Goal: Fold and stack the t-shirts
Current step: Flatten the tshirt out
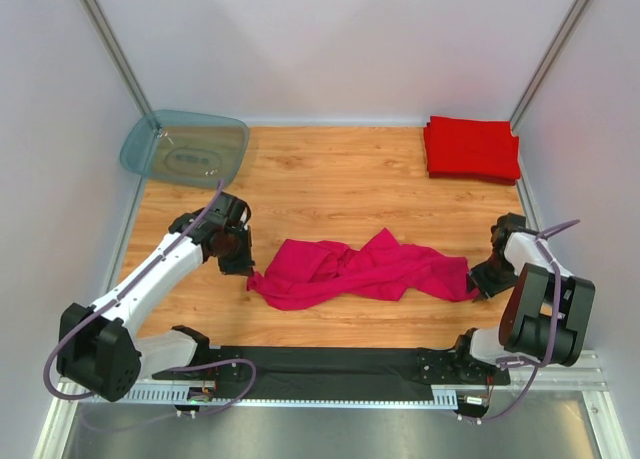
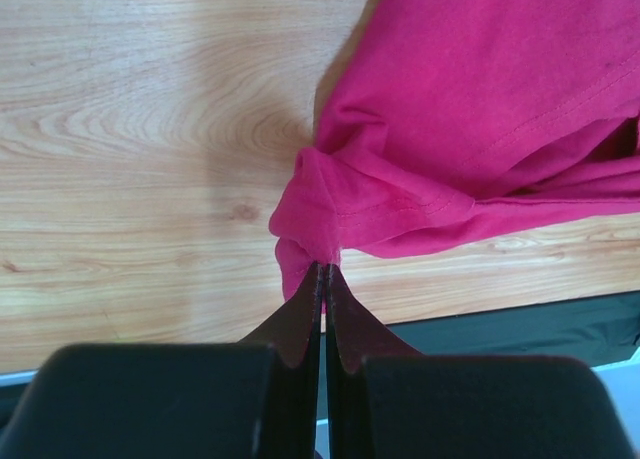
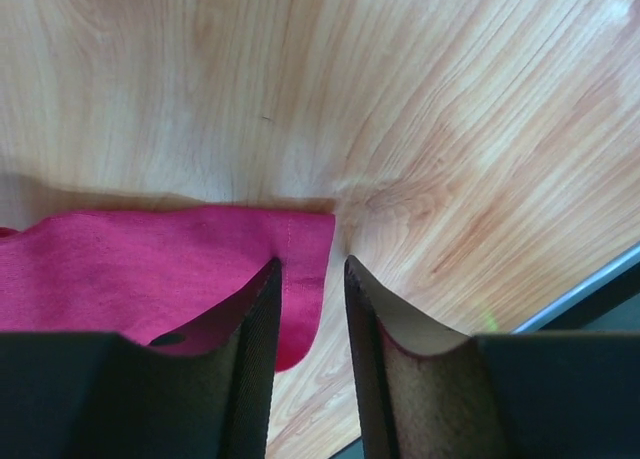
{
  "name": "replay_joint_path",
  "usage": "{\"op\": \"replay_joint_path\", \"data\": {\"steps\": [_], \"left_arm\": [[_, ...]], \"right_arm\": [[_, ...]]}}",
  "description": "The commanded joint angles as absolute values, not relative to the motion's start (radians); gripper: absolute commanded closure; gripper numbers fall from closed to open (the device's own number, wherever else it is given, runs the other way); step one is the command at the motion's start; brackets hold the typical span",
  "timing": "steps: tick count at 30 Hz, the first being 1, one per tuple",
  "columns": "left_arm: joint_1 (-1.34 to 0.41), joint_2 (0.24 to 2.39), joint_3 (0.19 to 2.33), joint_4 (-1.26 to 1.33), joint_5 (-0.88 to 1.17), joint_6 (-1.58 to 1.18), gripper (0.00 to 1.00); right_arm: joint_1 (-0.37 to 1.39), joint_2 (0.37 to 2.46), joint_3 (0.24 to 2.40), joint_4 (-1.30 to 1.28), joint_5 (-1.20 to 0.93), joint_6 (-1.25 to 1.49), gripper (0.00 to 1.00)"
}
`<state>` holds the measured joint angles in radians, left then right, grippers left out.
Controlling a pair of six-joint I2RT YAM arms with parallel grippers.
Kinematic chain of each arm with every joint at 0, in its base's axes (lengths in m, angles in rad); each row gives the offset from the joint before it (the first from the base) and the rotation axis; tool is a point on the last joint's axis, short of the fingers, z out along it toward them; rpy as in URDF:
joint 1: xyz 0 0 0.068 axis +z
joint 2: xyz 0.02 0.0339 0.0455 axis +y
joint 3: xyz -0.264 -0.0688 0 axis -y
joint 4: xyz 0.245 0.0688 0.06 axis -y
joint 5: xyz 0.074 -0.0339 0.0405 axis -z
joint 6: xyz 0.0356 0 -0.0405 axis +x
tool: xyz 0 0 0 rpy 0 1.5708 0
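1. Lying crumpled mid-way across the wooden table (image 1: 330, 169), the magenta-pink t-shirt (image 1: 360, 271) stretches between my arms.
2. Neatly folded, the red t-shirts (image 1: 472, 149) sit in the far right corner.
3. My left pincer (image 2: 322, 269) is clamped on the shirt's left end.
4. My right pincer (image 3: 312, 269) stands narrowly parted at its right corner.

I see a blue-grey tub (image 1: 185, 149) at the table's (image 1: 330, 179) far-left corner, partly overhanging the edge. A black strip (image 1: 340, 361) runs along my near side.
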<state>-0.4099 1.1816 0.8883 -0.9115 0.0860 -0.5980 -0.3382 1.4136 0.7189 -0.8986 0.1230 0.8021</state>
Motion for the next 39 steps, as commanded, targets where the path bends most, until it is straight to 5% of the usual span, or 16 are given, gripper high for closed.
{"op": "replay_joint_path", "data": {"steps": [1,7,11,33,39], "left_arm": [[-0.403,1.193,0.9,-0.881,0.097,-0.563,1.0],[-0.4,1.206,0.902,-0.871,0.101,-0.549,1.0],[-0.391,1.229,0.919,-0.871,0.103,-0.54,1.0],[-0.354,1.135,1.4,-1.159,-0.05,-0.557,1.0],[-0.356,1.069,1.241,-1.114,0.039,-0.661,1.0]], "right_arm": [[-0.342,1.431,0.655,-0.744,0.19,0.818,0.67],[-0.338,1.442,0.623,-0.698,0.23,0.822,0.76],[-0.336,1.422,0.635,-0.693,0.222,0.807,0.99],[-0.305,1.109,1.443,-1.374,0.273,0.758,1.0],[-0.304,1.049,1.441,-1.373,0.206,0.776,1.0]]}}
